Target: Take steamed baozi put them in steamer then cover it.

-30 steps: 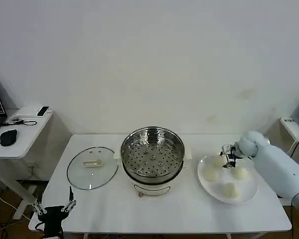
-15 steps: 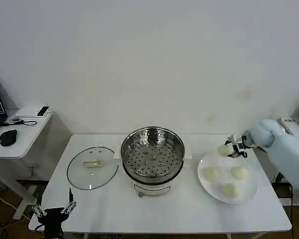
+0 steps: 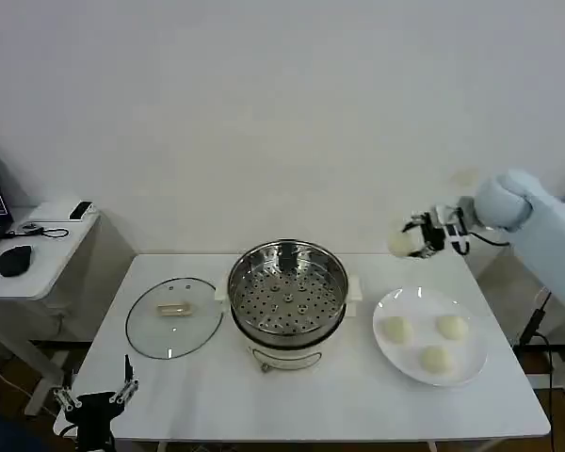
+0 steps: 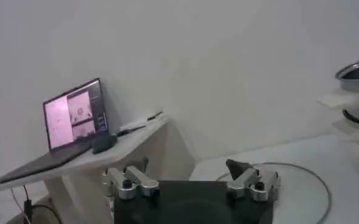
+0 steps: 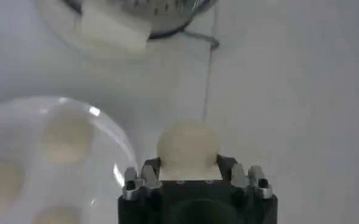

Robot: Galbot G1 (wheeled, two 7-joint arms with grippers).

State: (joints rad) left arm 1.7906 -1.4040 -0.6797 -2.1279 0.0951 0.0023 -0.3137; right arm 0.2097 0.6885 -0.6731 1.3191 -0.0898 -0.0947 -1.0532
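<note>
Room's pretty plain: white wall, a side desk (image 3: pixel 40 247) on the far left with a mouse (image 3: pixel 15 260), and a laptop (image 4: pixel 66 128) on it. Left gripper (image 3: pixel 96 399) hangs off the white table's (image 3: pixel 292 395) front left corner, fingers spread wide, holding nothing. On the table going right: the cover (image 3: pixel 173 316) lying flat, then the steamer (image 3: pixel 288 294) dead centre, tray bare, with free tabletop in front. Next a white plate (image 3: pixel 431 335) with three baozi (image 3: pixel 436 359) near the right edge. Right gripper (image 3: pixel 418 239) is up in the air above the back of the plate, pinching the fourth baozi (image 5: pixel 188 148).
</note>
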